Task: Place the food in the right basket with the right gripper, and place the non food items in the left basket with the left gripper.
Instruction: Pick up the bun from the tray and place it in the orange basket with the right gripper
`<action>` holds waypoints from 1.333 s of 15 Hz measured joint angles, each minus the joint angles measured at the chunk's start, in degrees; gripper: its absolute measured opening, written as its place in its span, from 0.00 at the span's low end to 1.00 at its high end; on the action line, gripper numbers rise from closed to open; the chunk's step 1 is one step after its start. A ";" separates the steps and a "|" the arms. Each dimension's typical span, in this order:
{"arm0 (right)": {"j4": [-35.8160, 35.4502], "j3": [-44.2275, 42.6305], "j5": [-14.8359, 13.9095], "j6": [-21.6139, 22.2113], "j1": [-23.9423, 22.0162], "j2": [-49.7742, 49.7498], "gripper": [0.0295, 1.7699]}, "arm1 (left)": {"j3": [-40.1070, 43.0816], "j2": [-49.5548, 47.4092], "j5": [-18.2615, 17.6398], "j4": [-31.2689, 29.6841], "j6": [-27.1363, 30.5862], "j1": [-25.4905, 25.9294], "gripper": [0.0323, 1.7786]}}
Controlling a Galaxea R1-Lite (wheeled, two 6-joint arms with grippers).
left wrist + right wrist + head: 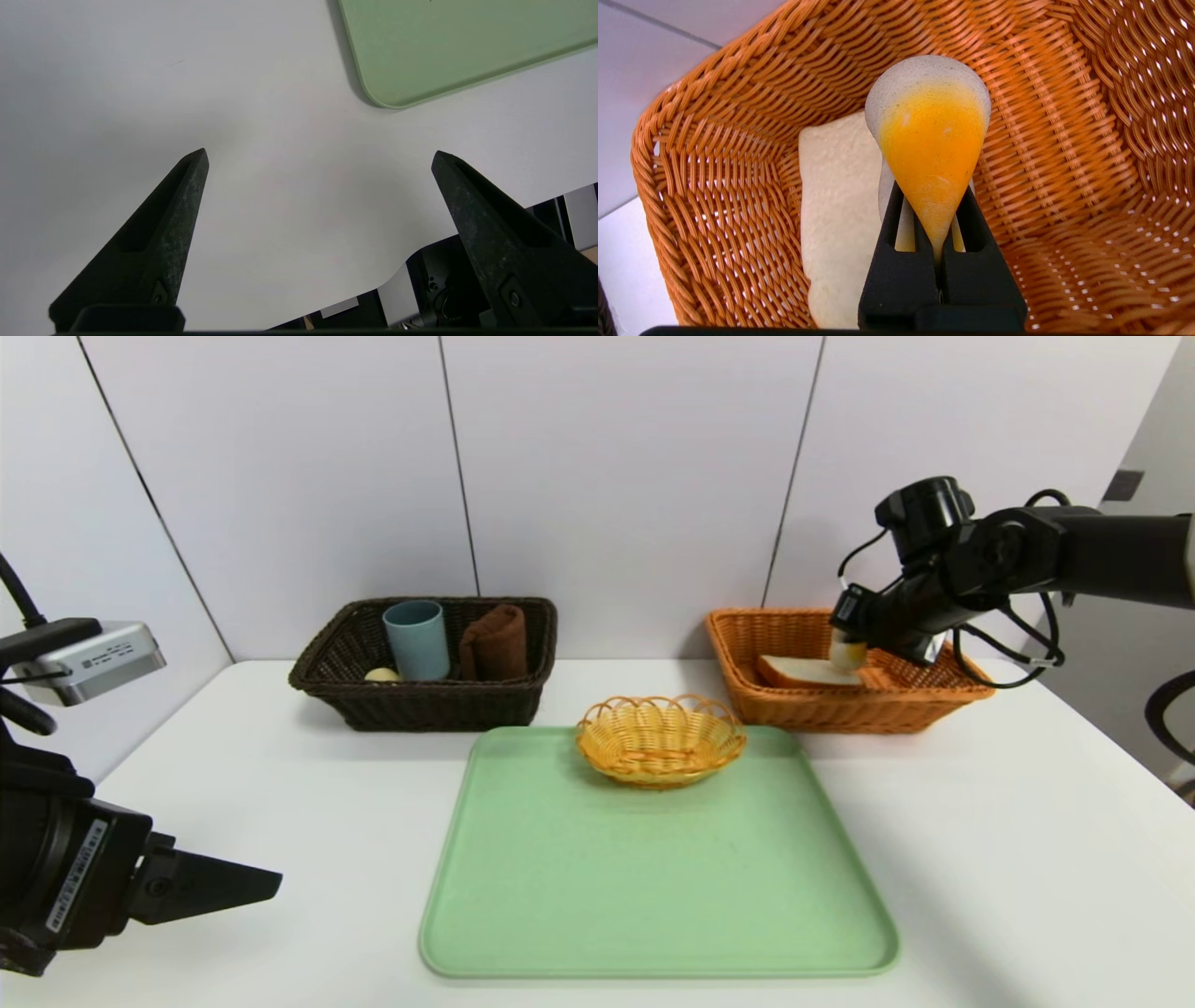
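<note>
My right gripper (850, 649) (933, 189) is shut on the bun (848, 655) (931, 130), squeezing its orange-yellow top into a wedge. It holds the bun just above the inside of the orange right basket (747, 635) (714, 140). The white bread slice (803, 672) (836, 210) lies on that basket's floor beside the bun. The dark left basket (420, 705) holds the grey-blue cup (416, 639), the rolled brown towel (493, 642) and the pale end of the spoon (381, 675). My left gripper (233, 887) (320, 154) hangs open and empty over the table's near left.
A flat green tray (653, 896) (444, 46) lies at the table's front centre. A small round yellow wicker basket (660, 739) sits on its far edge, between the two large baskets. The table's front edge shows under the left gripper.
</note>
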 joint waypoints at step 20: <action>0.02 -0.11 -0.02 -0.69 0.55 -0.26 0.88 | -0.56 2.11 -0.09 -2.17 0.23 -0.05 0.95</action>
